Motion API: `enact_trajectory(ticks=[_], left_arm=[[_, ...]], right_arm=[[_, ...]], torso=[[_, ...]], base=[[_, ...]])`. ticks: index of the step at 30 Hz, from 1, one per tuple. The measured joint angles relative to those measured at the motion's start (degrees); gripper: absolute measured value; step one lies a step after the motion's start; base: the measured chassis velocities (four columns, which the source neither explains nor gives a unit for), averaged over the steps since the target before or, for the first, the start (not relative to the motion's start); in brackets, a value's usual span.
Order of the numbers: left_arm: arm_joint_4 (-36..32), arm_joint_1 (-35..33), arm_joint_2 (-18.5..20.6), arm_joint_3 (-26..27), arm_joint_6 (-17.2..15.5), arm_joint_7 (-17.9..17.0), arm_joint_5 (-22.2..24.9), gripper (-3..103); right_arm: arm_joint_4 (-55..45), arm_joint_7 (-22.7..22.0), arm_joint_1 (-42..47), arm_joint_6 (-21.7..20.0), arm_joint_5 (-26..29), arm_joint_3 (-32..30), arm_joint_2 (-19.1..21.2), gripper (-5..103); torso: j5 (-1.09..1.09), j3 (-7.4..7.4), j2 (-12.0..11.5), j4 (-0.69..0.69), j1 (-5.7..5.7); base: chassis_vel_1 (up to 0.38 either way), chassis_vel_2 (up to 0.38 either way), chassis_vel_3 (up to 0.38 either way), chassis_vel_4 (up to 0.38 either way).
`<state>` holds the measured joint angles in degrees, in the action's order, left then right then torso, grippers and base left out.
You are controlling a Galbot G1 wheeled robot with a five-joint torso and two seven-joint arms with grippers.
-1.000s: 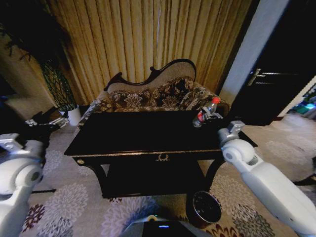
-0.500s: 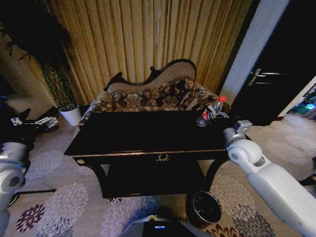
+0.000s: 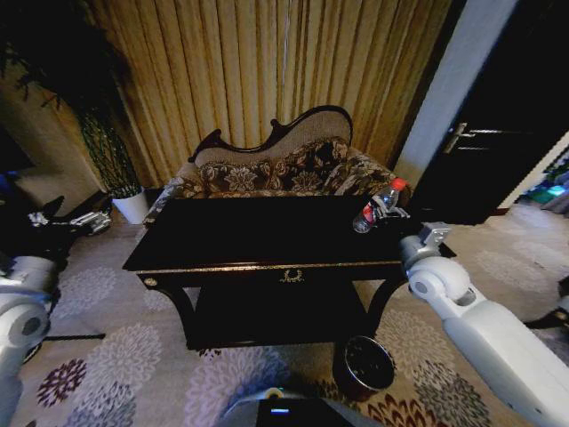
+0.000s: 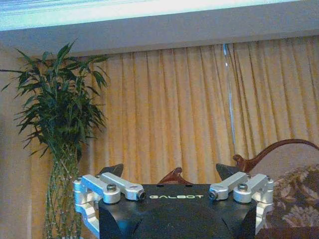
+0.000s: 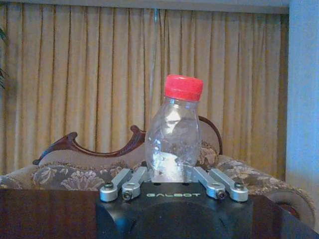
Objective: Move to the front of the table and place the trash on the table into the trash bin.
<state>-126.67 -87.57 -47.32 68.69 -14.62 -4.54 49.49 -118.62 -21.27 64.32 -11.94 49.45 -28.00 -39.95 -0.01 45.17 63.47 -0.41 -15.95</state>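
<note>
Nearest the robot, on the flowered carpet just in front of the table's right front leg, stands the small round trash bin (image 3: 364,365), reddish-brown outside, black inside with a shiny rim. Behind it sits the large glossy black wooden table (image 3: 267,240) with gold edge trim and a gold emblem on its front.

Over the table's right end, the right gripper (image 3: 384,208) is clamped round the clear plastic bottle with the red cap and red-white label (image 3: 376,204), lifted off the tabletop and leaning. In the right wrist view the bottle (image 5: 174,139) sits between the silver fingers (image 5: 121,185) of the gripper (image 5: 173,178), cap up.

Well off the table's left end, out over the carpet, hangs the left gripper (image 3: 76,221). Its wrist view shows the gripper (image 4: 171,175) with dark fingertips (image 4: 112,170) spread wide, grasping nothing.

Behind the table stands the carved floral-upholstered sofa (image 3: 276,171), and beyond it the pleated golden curtains (image 3: 276,71).
</note>
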Motion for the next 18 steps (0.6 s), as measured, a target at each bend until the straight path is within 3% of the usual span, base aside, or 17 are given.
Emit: enact_trajectory(ticks=[18], left_arm=[[-1.0,0.8,-0.7,-1.7,0.2,0.4,-0.3,100]], right_arm=[[-1.4,0.1,6.0,0.8,-0.8,-5.6,-0.5,25]], torso=[[0.0,-0.01,0.0,0.0,0.0]], base=[[0.105,-0.107,-0.11,0.106]])
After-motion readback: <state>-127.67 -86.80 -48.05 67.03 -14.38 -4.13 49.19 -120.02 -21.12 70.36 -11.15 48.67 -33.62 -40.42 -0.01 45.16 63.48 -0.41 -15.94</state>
